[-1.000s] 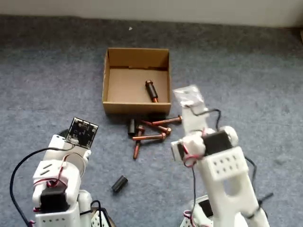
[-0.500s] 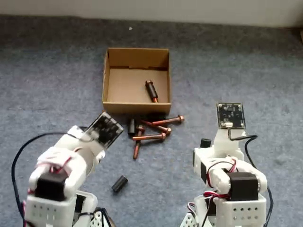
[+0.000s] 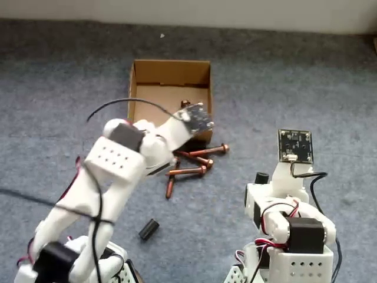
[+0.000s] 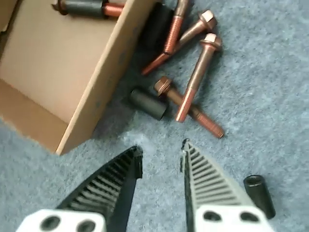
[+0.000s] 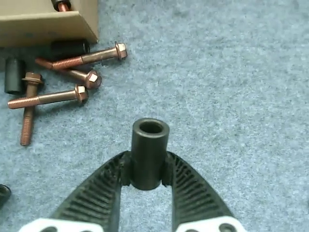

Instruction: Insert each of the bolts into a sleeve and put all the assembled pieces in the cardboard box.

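cardboard box (image 3: 154,106) at far centre, one assembled piece (image 4: 87,7) inside; left gripper (image 4: 161,149) partly open and empty, over bolts (image 3: 189,170) lying just near of box; right gripper (image 5: 147,163) clamped around sleeve (image 5: 149,145), well right of bolts.

From my remote station I see a blue-grey carpet (image 3: 330,94) with a short, nubby pile covering the whole work surface. A pale wall (image 3: 235,10) runs as a band along the carpet's far edge. One small white speck (image 3: 162,35) lies on the carpet close to that edge, a little left of its middle.
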`<action>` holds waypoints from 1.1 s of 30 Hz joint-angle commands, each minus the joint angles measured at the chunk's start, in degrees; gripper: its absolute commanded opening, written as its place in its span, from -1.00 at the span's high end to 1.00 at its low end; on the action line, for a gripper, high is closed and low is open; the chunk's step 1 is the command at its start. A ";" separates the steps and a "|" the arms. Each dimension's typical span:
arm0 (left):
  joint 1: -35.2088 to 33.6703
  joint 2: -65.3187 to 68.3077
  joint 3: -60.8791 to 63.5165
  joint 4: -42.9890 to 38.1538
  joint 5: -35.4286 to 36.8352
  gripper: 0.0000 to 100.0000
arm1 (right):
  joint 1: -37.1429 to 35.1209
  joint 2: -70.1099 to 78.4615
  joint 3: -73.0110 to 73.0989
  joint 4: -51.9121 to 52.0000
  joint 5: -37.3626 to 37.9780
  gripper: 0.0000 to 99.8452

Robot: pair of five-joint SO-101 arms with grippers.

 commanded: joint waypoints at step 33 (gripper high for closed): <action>10.77 53.32 -35.03 0.18 2.02 0.92 | 0.57 -0.66 1.45 -0.57 -0.18 0.99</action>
